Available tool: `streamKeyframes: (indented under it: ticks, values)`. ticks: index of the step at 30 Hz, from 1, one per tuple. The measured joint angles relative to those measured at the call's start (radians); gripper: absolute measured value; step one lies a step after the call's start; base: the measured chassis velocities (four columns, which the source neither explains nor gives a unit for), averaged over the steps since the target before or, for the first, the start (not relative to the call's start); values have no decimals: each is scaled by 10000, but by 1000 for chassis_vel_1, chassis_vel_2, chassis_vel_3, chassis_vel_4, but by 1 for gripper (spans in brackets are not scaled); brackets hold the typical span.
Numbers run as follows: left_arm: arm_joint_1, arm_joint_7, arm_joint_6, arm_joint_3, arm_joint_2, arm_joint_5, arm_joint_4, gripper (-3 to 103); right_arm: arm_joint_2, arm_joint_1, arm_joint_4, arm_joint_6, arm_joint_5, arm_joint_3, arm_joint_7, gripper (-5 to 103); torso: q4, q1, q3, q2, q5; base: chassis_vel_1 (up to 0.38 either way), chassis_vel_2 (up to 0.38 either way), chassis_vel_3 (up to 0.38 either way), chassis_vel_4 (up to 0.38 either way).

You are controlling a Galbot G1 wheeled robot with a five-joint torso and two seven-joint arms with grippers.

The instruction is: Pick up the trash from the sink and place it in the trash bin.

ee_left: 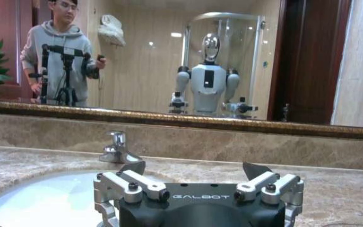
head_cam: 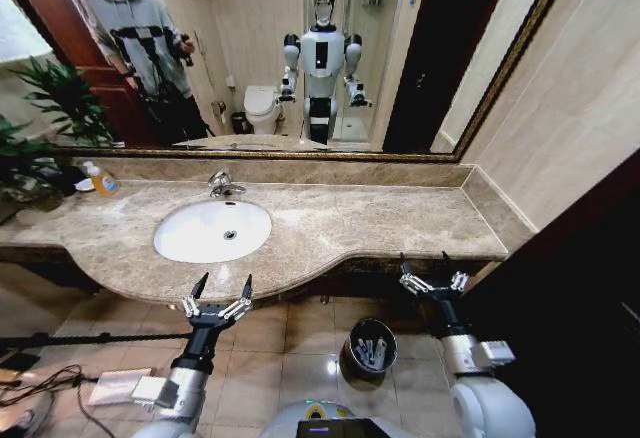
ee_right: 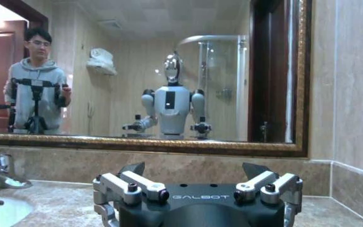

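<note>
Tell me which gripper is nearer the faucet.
Left. The left gripper hangs at the counter's front edge facing the faucet; the right gripper sits far off to its right.

1. "GALBOT" in pale letters stands on the dark body of the left gripper, just below its two spread fingers, at 6 o'clock in the left wrist view.
2. The same word "GALBOT" stands on the dark body of the right gripper, in the same spot below its spread fingers, at 6 o'clock in the right wrist view.
3. No other text, number or sign can be read.
</note>
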Motion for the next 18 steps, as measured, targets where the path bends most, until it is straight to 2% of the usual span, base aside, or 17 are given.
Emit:
streamKeyframes:
  ticks: [18]
  values:
    - [0,0,0,0,0,0,0,100,-143,36,-174,-23,-574,-174,87,100,0,0,0,0,0,0,0,0,0]
